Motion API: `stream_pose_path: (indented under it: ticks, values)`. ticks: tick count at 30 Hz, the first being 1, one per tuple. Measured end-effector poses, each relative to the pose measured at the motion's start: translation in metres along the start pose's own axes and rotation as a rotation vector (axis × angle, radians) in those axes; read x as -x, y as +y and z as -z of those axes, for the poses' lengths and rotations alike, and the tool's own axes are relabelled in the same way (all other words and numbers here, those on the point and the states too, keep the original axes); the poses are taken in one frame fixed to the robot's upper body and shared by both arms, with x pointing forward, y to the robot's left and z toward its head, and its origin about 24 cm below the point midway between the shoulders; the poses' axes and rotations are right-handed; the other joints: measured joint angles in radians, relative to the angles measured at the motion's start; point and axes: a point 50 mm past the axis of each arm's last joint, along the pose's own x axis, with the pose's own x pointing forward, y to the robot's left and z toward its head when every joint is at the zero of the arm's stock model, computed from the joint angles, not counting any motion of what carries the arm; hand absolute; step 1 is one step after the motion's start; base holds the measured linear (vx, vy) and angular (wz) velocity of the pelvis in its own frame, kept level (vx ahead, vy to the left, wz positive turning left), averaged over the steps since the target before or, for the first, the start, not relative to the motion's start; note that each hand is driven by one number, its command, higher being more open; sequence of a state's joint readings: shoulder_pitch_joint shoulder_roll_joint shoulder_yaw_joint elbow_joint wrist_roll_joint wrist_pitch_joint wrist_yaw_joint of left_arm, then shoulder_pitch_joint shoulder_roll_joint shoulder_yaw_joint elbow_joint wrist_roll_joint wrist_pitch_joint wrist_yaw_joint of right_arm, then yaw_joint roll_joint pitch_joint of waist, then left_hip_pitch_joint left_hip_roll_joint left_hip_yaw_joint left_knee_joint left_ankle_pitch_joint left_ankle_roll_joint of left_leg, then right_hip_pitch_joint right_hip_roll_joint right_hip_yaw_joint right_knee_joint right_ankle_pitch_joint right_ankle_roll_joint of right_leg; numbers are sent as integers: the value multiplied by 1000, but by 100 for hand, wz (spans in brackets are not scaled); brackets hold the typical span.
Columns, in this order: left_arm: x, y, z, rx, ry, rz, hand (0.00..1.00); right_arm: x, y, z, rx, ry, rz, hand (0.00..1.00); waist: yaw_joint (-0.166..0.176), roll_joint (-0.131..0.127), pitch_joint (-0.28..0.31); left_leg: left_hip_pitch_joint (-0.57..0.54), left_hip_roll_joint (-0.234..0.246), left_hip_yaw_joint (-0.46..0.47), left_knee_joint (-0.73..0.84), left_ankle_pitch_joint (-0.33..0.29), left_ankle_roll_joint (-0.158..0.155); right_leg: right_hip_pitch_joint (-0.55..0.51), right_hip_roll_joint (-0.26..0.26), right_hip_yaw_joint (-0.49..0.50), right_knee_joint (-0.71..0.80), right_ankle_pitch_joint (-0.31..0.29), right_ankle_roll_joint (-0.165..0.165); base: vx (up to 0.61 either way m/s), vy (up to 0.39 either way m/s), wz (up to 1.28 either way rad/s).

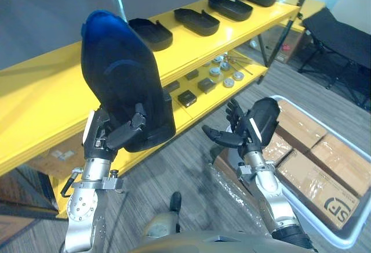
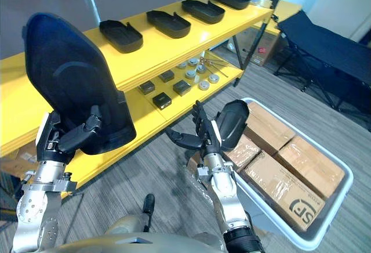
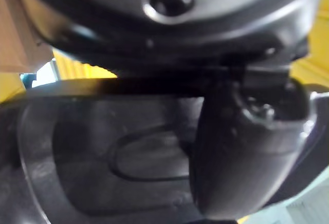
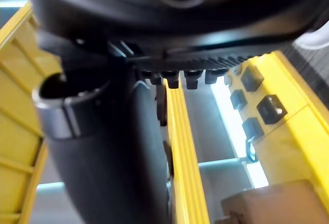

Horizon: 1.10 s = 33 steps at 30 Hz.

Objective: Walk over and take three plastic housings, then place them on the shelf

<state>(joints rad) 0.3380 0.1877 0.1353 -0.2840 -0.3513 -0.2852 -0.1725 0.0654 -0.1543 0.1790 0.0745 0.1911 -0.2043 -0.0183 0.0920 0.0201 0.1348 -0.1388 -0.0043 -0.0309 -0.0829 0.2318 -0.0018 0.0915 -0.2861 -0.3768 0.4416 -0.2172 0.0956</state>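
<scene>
My left hand [image 1: 110, 134] is shut on a large black plastic housing [image 1: 122, 79], held upright in front of the yellow shelf [image 1: 46, 90]. In the left wrist view my thumb [image 3: 241, 152] presses against the housing's hollow inner face [image 3: 103, 152]. Several more black housings [image 1: 197, 21] lie in a row along the shelf's top board. My right hand [image 1: 255, 122] hangs open with spread fingers and holds nothing, low to the right, between the shelf and a white bin. Its thumb [image 4: 103, 152] stands out in the right wrist view.
The lower shelf board carries small dark boxes [image 1: 200, 83] and round metal parts [image 1: 223, 70]. A white bin [image 1: 348, 238] holding cardboard boxes [image 1: 324, 166] stands on the floor at the right. A black folding cot [image 1: 342, 32] is at the far right.
</scene>
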Motion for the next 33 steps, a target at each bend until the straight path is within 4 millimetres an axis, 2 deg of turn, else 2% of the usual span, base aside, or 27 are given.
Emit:
stream_pose_path:
  ticks: [1,2,3,4,5,8,10,11,12,15,20,23,24,25,26,27,28,29,31,32,33]
  values:
    - [3,1,2,14,9,-31,0,-4,3,-8,33,-45,-24,100,19,-4,-2,-30,11,19,1,25,-13,0,15,-2,-70,-23,34,-64,-177,-36]
    - [6,1,4,24,20,-50,0,-7,4,-14,44,-75,-42,100,24,6,6,-61,19,28,1,42,-25,3,33,-7,-139,-44,67,-86,-190,-30]
    - [7,0,8,39,32,-58,0,-7,2,-15,69,-80,-46,100,16,28,20,-70,25,24,1,54,-26,10,52,-10,-165,-46,81,-112,-163,-6]
    - [9,-3,12,52,51,-59,0,-5,-1,-13,84,-66,-47,100,13,44,32,-66,36,21,1,57,-29,17,65,-16,-168,-43,73,-129,-112,6]
    - [11,-5,14,61,65,-56,0,0,-5,-9,94,-45,-43,100,12,48,33,-62,44,21,1,56,-30,19,71,-17,-166,-47,67,-128,-107,6]
    - [13,-9,17,108,70,-58,0,7,-14,-5,116,-17,-30,100,8,49,34,-63,64,22,9,41,-46,22,88,-32,-156,-59,48,-60,-74,5]
    - [13,-10,17,112,71,-69,0,9,-18,-5,118,-17,-20,100,9,42,38,-66,63,39,15,-4,-63,22,80,-39,-157,-61,41,-22,-14,10]
    - [12,-10,17,113,69,-74,0,9,-17,-6,112,-25,-20,100,9,21,49,-91,58,67,74,-35,-53,20,58,-47,-162,-62,37,2,43,5]
    - [15,-10,18,116,76,-80,0,9,-17,-7,112,-29,-24,100,13,33,51,-108,50,74,172,-43,-42,29,59,-46,-157,-66,43,18,40,9]
    - [17,-9,19,123,81,-99,0,6,-10,-9,86,-44,-29,100,16,16,53,-123,26,73,205,-54,-25,37,39,-53,-149,-60,63,61,13,13]
    - [18,-7,19,119,82,-113,0,2,7,-10,57,-57,-77,100,37,15,58,-128,7,64,269,-103,-17,73,26,-67,-153,-54,72,29,33,11]
    - [18,-4,18,115,77,-116,0,1,11,-10,39,-61,-64,100,41,13,61,-129,-8,57,258,-115,-12,93,25,-94,-172,-84,35,-39,28,22]
    - [18,-3,18,112,73,-115,0,1,12,-10,40,-62,-58,100,39,3,65,-130,-13,60,255,-118,-11,95,13,-98,-176,-91,22,-35,76,36]
    - [18,-1,15,104,59,-113,0,0,12,-10,44,-66,-45,100,42,-17,78,-160,-20,63,372,-173,32,97,2,-100,-175,-93,17,24,109,20]
    - [18,3,12,90,48,-115,0,1,11,-10,44,-63,-37,100,52,-13,77,-169,-23,89,472,-263,25,115,2,-102,-177,-101,-4,65,131,16]
    - [18,5,10,82,39,-119,0,1,11,-9,43,-62,-31,100,50,-19,81,-166,-27,90,481,-293,28,128,0,-108,-176,-103,-23,127,86,19]
    - [16,6,8,84,24,-132,0,2,8,-9,53,-60,-21,100,42,-23,79,-161,-34,73,480,-310,35,95,-16,-97,-59,-67,-72,161,116,41]
    - [14,5,6,86,11,-129,0,3,6,-9,55,-61,-10,100,35,-16,77,-159,-42,58,470,-309,41,-8,-49,-56,123,11,-123,185,191,40]
    - [10,6,3,66,-2,-113,0,3,3,-9,55,-65,14,100,29,-26,78,-128,-52,41,431,-311,51,-102,-82,18,300,128,-132,171,190,33]
    - [6,8,1,50,-10,-118,0,2,2,-10,46,-79,26,100,21,-26,79,-100,-63,24,408,-309,75,-156,-76,70,399,112,-110,223,122,34]
    - [6,9,0,51,-14,-135,0,2,2,-12,45,-92,29,100,16,-22,80,-75,-68,11,389,-308,82,-183,-55,93,430,75,-97,274,143,38]
